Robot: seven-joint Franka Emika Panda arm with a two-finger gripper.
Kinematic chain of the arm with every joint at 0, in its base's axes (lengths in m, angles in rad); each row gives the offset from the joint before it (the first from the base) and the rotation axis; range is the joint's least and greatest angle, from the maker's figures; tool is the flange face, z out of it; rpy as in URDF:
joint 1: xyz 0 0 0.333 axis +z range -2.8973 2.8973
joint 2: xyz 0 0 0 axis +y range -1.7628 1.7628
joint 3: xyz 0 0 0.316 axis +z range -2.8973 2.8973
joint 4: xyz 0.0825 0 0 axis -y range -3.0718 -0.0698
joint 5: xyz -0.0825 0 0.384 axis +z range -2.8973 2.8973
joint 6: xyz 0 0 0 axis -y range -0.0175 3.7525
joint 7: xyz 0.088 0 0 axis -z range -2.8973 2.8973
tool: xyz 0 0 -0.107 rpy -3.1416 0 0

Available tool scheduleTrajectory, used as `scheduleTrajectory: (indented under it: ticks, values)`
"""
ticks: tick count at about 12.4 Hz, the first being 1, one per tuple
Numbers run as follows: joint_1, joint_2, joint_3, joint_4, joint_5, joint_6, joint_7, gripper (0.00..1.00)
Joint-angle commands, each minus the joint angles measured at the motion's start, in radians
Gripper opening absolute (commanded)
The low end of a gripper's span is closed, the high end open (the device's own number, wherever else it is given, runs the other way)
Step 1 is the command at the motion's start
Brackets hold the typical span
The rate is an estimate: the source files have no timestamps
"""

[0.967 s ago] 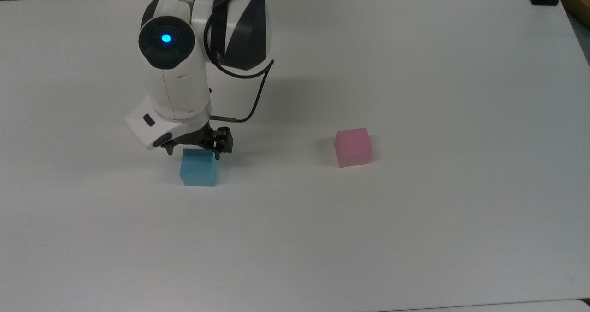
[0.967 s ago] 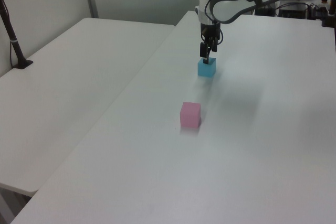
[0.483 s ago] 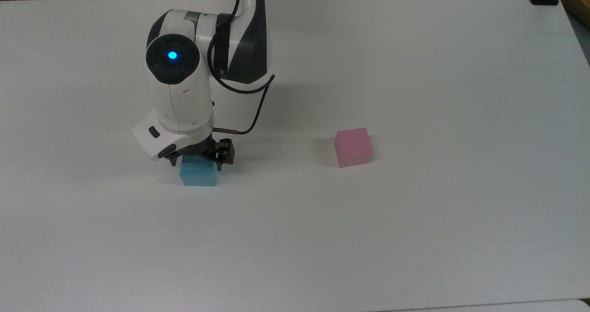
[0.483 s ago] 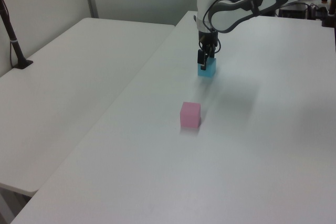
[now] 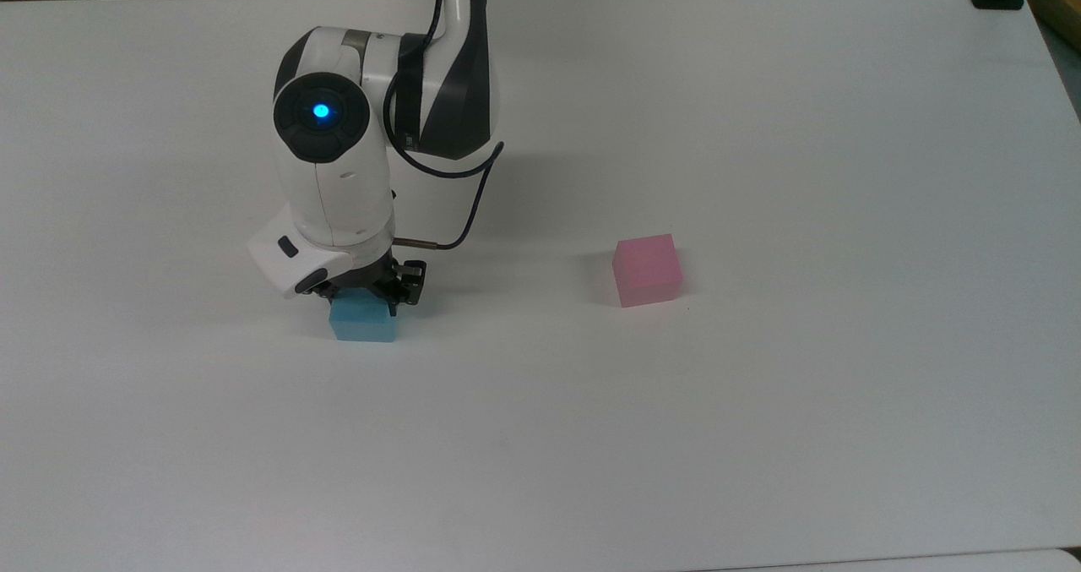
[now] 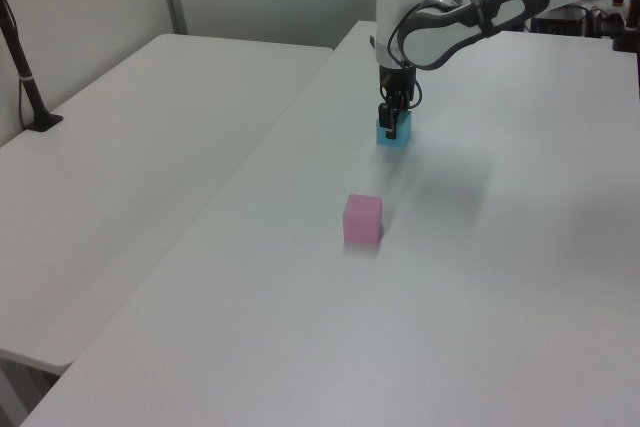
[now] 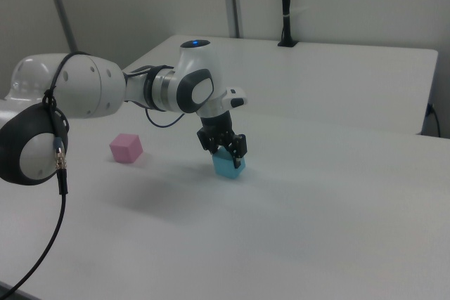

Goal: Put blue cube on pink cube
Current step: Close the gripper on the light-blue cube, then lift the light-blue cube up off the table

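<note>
Gripper [image 5: 361,295] fingers straddle the top of the blue cube [image 5: 363,324], one on each side; whether they press it I cannot tell. Both cubes sit on the white table [image 5: 760,428], and the pink cube [image 5: 647,269] lies well apart toward the top view's right.

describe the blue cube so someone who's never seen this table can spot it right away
Find the white robot arm over the white table; its gripper sits straddling the blue cube. The pink cube stands alone toward the top view's right, so the sky-blue one under the arm is yours.
</note>
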Motion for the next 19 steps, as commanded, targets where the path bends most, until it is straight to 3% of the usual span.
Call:
scheduleTrajectory:
  ticks: [1,6,12,14,17,19]
  values:
    - [-0.005,-0.008,0.0,-0.021,-0.007,0.028,0.014,0.21]
    - [-0.005,-0.071,0.006,-0.015,-0.005,0.009,0.014,0.21]
    - [0.002,-0.214,0.016,0.126,0.005,-0.342,-0.001,0.22]
    - [0.004,-0.264,0.022,0.132,0.033,-0.395,-0.019,0.22]
    - [0.027,-0.281,0.101,0.132,0.037,-0.407,0.028,0.22]
    - [0.106,-0.292,0.128,0.13,0.034,-0.412,0.111,0.22]
